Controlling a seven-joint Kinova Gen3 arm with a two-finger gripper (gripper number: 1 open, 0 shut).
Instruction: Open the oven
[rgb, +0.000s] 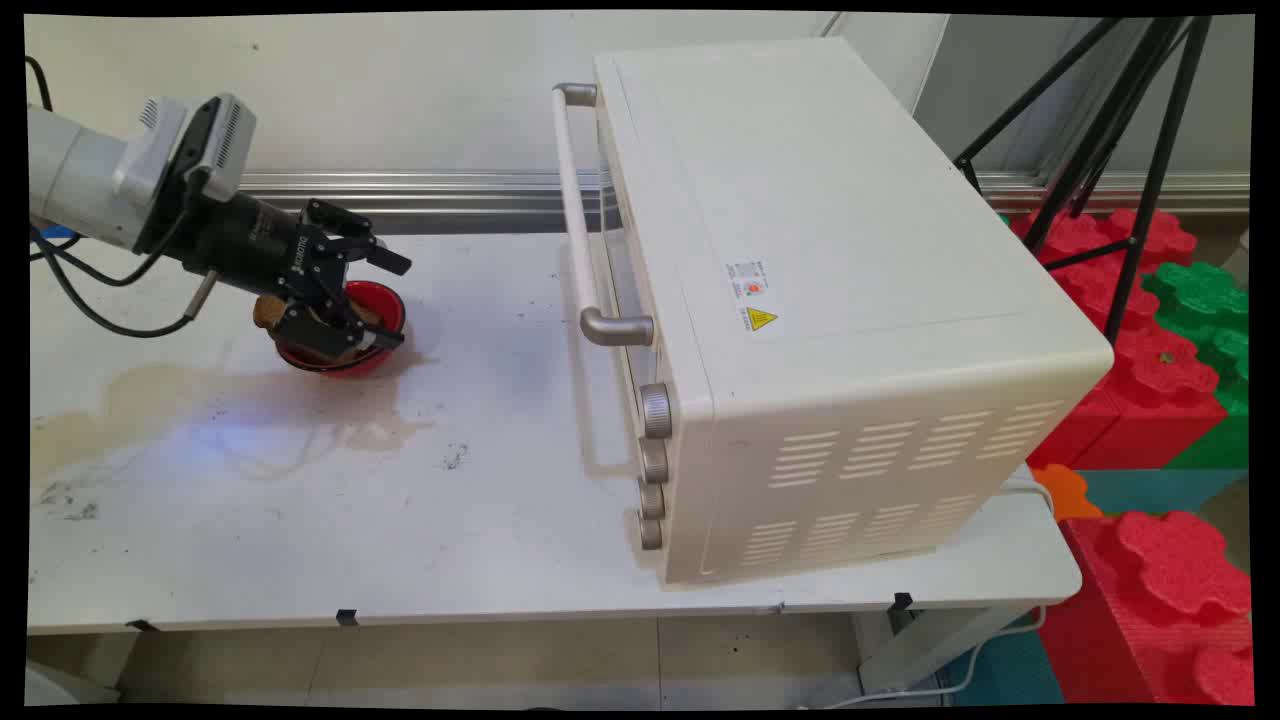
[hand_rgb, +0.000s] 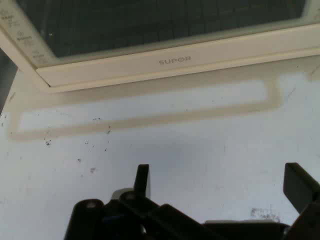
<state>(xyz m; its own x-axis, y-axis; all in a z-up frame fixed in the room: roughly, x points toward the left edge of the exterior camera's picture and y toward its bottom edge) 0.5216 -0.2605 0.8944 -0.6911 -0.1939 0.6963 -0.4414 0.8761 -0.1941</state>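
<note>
The black two-finger tool (rgb: 372, 300) hangs low over a small round red bowl (rgb: 345, 330), which stands on the white tabletop (rgb: 500, 480) well to the left of the oven. Its two fingers are spread wide apart, one above the bowl's far rim and one at its near rim, and they hold nothing; in the hand view there is only bare tabletop between the fingers (hand_rgb: 142, 180). Something brown lies in or just behind the bowl, partly hidden by the tool, and I cannot tell what it is.

As far as the pictures show, nothing is lifted: the bowl rests on the tabletop, and the large cream-white countertop oven (rgb: 850, 300) has its door closed, with the long silver bar handle (rgb: 580, 220) facing the bowl.

Readable writing: "SUPOR" on the lower edge of the oven door in the hand view, and "ROBOTIQ" on the tool's body. The top of the oven has small stickers (rgb: 752, 295), one with a yellow warning triangle; their text is too small to read.
</note>
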